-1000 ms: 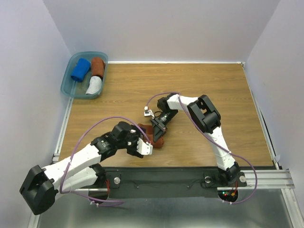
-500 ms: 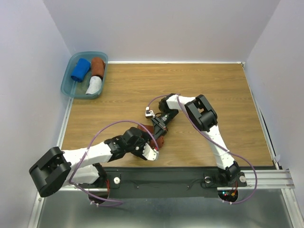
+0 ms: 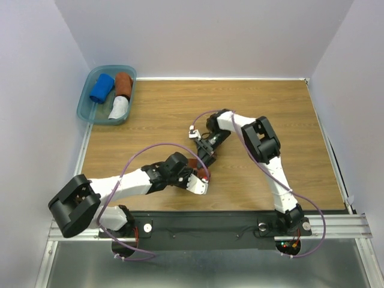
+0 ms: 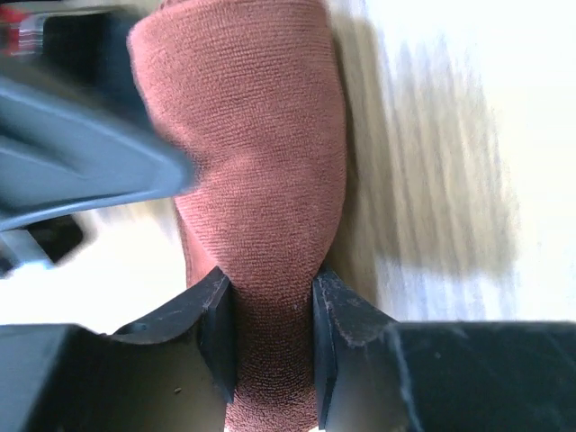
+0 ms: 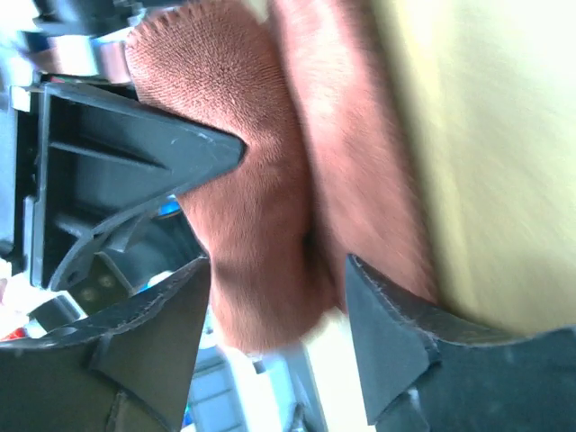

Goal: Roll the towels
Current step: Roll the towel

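Left claw [image 4: 270, 337] pinches the rolled rust-brown towel [image 4: 256, 180] near the surface's [image 3: 150, 120] six o'clock edge; right claw [image 5: 274, 310], at one o'clock of it, stands apart around it. A weak pinch could let the roll spring loose.

Left arm lay low along the tabletop's near edge, reaching rightward; left gripper [image 4: 273, 333] had its fingers pinched in close. Right arm doubled back from the near right corner toward centre; right gripper [image 5: 274, 315] stood parted.
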`<state>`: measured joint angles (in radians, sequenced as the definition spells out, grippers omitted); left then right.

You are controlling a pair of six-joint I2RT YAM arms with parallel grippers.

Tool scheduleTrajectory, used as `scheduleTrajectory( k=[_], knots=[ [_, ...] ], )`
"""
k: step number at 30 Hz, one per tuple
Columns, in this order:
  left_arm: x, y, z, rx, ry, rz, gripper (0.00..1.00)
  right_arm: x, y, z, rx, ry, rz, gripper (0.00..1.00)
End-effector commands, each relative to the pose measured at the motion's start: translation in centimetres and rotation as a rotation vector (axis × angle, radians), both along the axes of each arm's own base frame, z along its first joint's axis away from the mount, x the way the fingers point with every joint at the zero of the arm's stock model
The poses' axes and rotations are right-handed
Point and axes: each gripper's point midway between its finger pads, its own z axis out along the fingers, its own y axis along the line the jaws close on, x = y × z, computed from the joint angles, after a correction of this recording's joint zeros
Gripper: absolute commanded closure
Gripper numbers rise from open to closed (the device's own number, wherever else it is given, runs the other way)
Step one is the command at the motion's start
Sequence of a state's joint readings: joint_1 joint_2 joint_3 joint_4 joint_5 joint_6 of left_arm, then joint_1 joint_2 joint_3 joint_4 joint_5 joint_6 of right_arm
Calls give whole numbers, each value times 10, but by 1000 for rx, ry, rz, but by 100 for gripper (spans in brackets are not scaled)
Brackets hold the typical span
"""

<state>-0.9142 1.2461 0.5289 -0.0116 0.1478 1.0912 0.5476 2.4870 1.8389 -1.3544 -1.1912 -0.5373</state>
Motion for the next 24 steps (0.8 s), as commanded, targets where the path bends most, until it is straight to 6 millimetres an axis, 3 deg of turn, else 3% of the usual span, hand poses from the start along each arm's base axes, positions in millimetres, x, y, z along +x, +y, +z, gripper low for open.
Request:
scheduleTrajectory(
  k=[1, 3, 5, 6, 8, 9, 11, 17, 19, 21, 22, 23, 24],
  knots=[
    [-33, 0, -12, 37, 254, 37, 87, 74, -29, 31, -7, -318, -93, 32],
    [-32, -3, -16, 49, 305, 76, 88, 97, -42, 57, -15, -429, -146, 30],
    [-31, -7, -17, 59, 376, 110, 88, 111, -55, 70, -45, -518, -177, 25],
    [-28, -5, -17, 55, 402, 132, 88, 114, -60, 89, -37, -579, -193, 24],
    [-26, -11, -9, 32, 471, 140, 88, 123, -78, 97, -64, -643, -238, 23],
    [-28, -8, -13, 38, 529, 153, 88, 121, -91, 113, -65, -681, -273, 23],
    [-22, -11, -10, 32, 578, 164, 88, 126, -104, 125, -95, -782, -302, 23],
    [-16, -8, -6, 45, 801, 169, 85, 88, -125, 169, -84, -1008, -296, 24],
    [-17, 1, -16, 72, 920, 190, 84, 68, -122, 162, -88, -1048, -228, 25],
    [-6, 4, -24, 80, 983, 216, 82, 53, -126, 152, -140, -1131, -176, 25],
    [-8, 7, -24, 91, 1026, 219, 82, 41, -114, 147, -132, -1155, -123, 26],
    [-1, 9, -30, 93, 1056, 236, 81, 44, -113, 149, -160, -1228, -126, 26],
    [2, 11, -32, 96, 1077, 244, 80, 36, -110, 134, -181, -1225, -100, 26]
  ],
)
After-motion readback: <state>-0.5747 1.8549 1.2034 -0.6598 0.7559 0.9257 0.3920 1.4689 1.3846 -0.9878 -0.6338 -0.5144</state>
